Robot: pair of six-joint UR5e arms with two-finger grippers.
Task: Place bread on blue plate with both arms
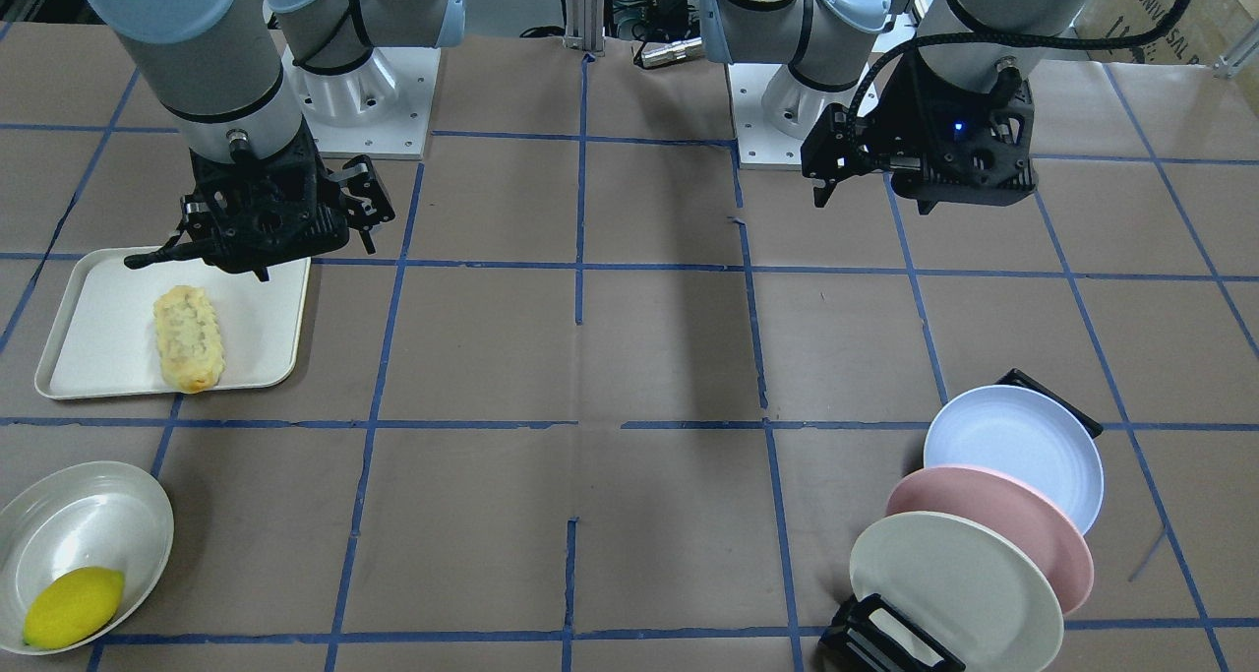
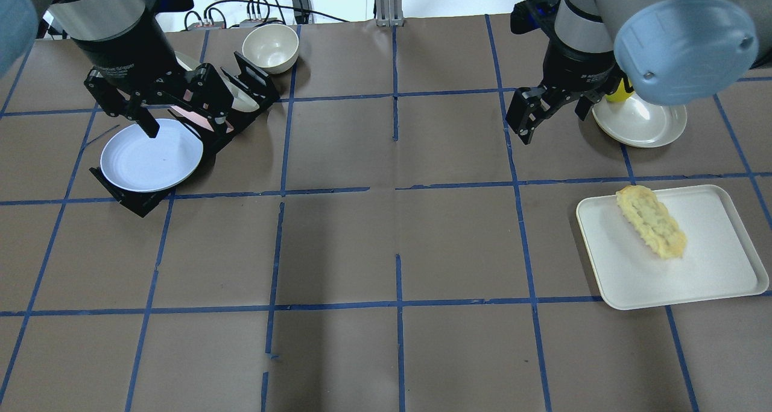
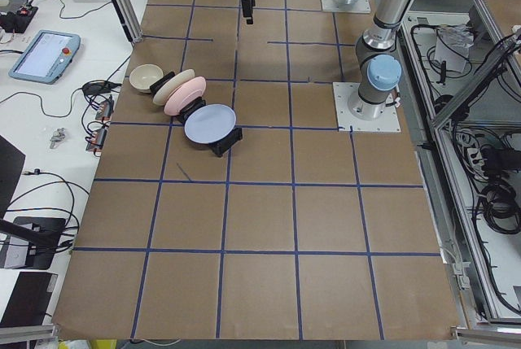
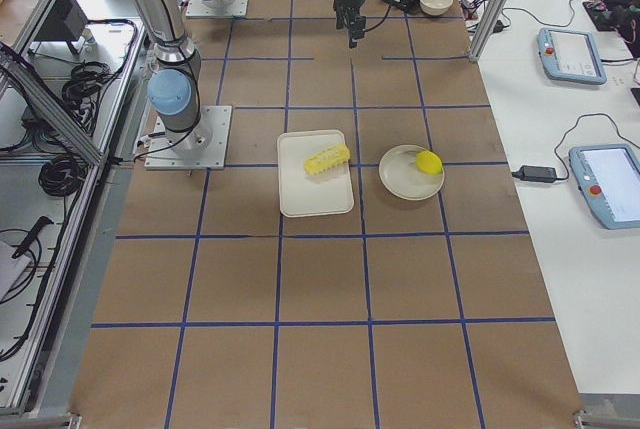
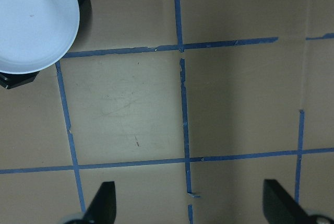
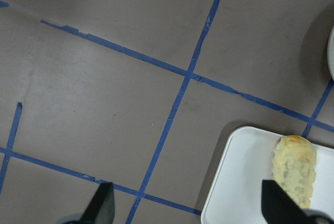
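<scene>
The bread lay on its side on a white tray in the robot's right half of the table, about midway between the robot's edge and the operators' edge. Nothing was touching it. The right gripper hung above the table near that tray, fingers spread wide and empty. The blue plate stood tilted in a black rack in the left half, closer to the operators' edge, with a pink plate and a cream plate leaning behind it (the blue one sat nearest the robot). The left gripper hovered near the rack, its fingers also wide apart and holding nothing. A lemon rested in a cream dish between the tray and the operators' edge.
</scene>
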